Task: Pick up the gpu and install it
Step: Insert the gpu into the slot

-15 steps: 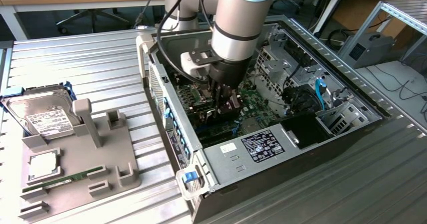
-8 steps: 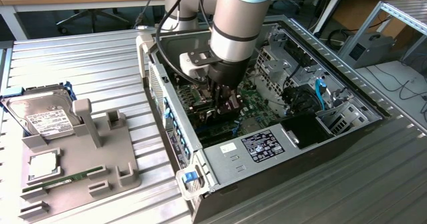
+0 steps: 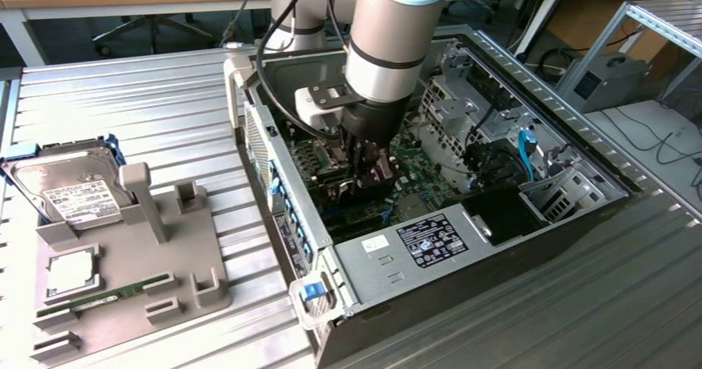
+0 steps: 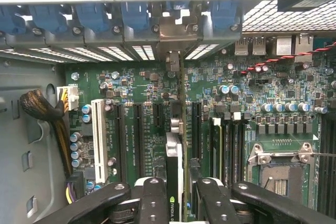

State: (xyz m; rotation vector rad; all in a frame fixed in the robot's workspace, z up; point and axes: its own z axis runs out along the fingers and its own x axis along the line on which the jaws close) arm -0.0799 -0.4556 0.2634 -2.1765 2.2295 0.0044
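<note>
One arm reaches straight down into the open case (image 3: 570, 184), and its tool (image 4: 175, 203) is half closed, the fingers (image 4: 153, 200) pressing both sides of the gpu (image 4: 175, 174). The gpu stands on edge over the motherboard (image 4: 262, 103), a thin card with a dark face, its bracket against the rear slots (image 4: 173, 27). On the bench (image 3: 131, 89), a grey tray (image 3: 164, 262) carries a hard drive (image 3: 71, 188).

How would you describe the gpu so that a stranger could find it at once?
Look inside the open computer case on the metal table, where the arm reaches down. The gpu stands on edge between the fingers of the gripper, over the motherboard slots. Unlike the fixed boards around it, it is held by the gripper.
</note>
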